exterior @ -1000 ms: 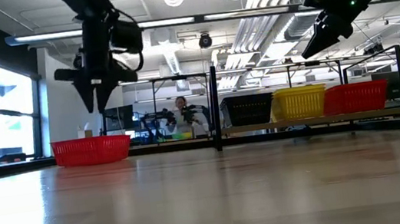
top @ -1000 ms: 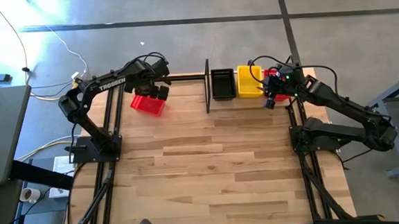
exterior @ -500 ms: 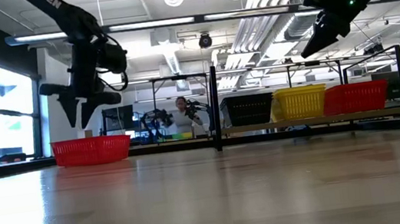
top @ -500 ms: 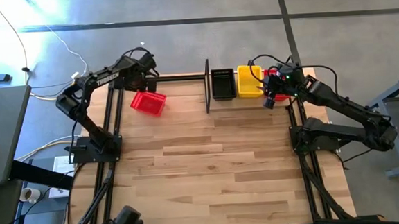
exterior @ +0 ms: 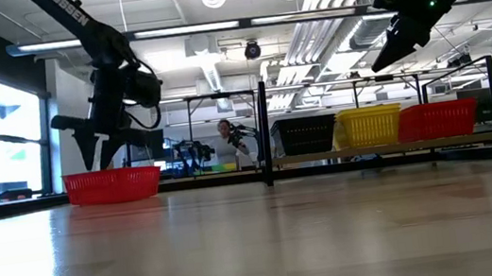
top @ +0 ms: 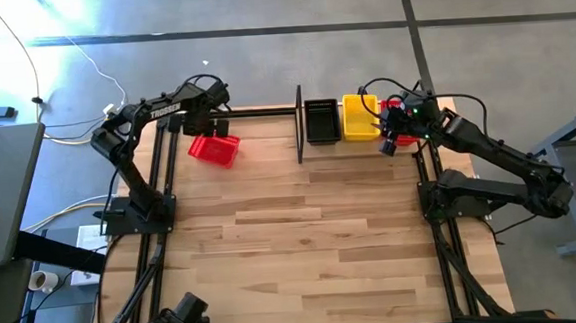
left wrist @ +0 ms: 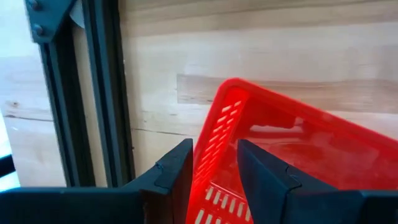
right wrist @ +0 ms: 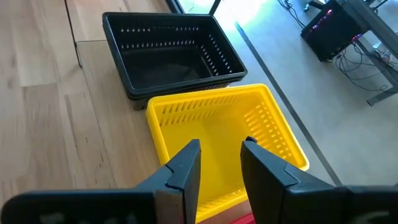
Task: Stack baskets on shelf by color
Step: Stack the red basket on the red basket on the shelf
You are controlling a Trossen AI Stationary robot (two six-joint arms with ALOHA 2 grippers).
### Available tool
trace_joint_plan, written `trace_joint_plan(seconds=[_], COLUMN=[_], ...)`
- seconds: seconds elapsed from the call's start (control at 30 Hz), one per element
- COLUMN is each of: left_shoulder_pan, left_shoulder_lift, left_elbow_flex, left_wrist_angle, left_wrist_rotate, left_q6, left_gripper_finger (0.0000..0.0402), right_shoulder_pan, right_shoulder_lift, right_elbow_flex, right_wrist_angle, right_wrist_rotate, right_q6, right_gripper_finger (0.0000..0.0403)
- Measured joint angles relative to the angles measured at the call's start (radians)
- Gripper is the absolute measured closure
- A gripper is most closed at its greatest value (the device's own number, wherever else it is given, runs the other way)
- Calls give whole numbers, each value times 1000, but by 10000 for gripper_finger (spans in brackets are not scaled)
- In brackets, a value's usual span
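Note:
A red basket (top: 214,149) (exterior: 112,184) rests with its bottom on the table at the far left, turned a little askew. My left gripper (top: 202,127) (exterior: 92,161) hangs open over its far-left end. In the left wrist view its fingers (left wrist: 177,174) stand on either side of the basket's end wall (left wrist: 214,140), apart from it. The shelf (top: 300,124) at the far edge holds a black basket (top: 322,120), a yellow basket (top: 359,117) and a red basket (exterior: 438,119). My right gripper (top: 391,140) (right wrist: 219,163) hovers open above the yellow and red ones.
Black frame rails (left wrist: 106,93) run along the table's left edge beside the loose red basket. The shelf's upright posts (exterior: 265,131) stand between that basket and the shelved ones. Bare wood (top: 302,231) fills the table's middle and near side. A person (exterior: 224,141) sits beyond the table.
My left gripper has gone toward the table's left edge and down, from above the red basket's right part to just over its far-left end, turning a little. The basket has stayed put.

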Motion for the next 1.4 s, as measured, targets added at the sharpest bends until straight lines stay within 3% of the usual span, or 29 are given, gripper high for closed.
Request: trace_joint_plan(seconds=[0.4, 0.67, 0.77, 1.0, 1.13, 1.4], left_shoulder_pan=[-5, -7, -19, -74, -142, -339], left_shoulder_lift=[87, 97, 67, -66, -164, -337], left_elbow_flex=[0, 3, 2, 1, 1, 1], left_wrist_angle=[-17, -23, -16, -26, -83, -185], left_wrist_rotate=[6, 52, 77, 192, 261, 343], left_q6=[-2, 45, 53, 70, 74, 31], left_gripper_finger=[291, 371, 394, 396, 398, 398], right_shoulder_pan=[0, 4, 22, 118, 211, 410], right_shoulder_lift=[0, 0, 0, 0, 0, 0], right_elbow_flex=[0, 0, 0, 0, 0, 0], right_wrist_angle=[0, 0, 1, 4, 46, 216], right_wrist_rotate=[0, -1, -1, -89, -143, -145], right_q6=[0, -2, 16, 33, 124, 371], right_gripper_finger=[302, 302, 302, 308, 315, 318])
